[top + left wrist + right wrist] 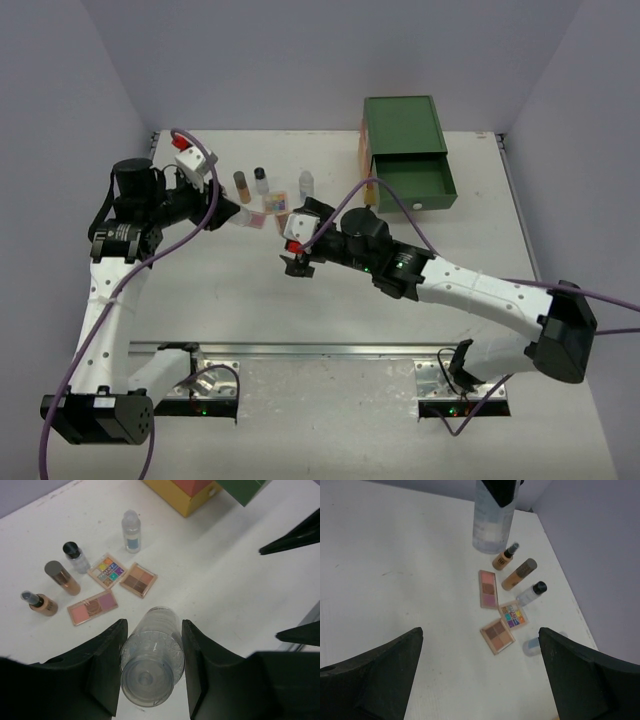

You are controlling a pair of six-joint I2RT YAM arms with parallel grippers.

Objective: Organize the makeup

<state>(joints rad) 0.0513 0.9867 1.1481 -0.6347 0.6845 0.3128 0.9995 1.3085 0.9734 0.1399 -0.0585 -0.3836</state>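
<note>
My left gripper [152,642] is shut on a clear plastic bottle [152,660] and holds it above the table beside the makeup group. The bottle also shows in the right wrist view [493,520]. On the table lie a pink palette [93,607], a multicoloured palette [106,570] and a brown palette [138,579]. Next to them are two amber bottles [39,603] [62,577], a clear bottle with a dark cap [76,557] and a clear bluish bottle [131,530]. My right gripper [480,645] is open and empty, above the table just in front of the palettes [497,635].
The drawer chest [405,125] stands at the back right with its green drawer [415,185] pulled open. Its yellow side shows in the left wrist view [182,497]. The right arm [450,285] crosses the middle of the table.
</note>
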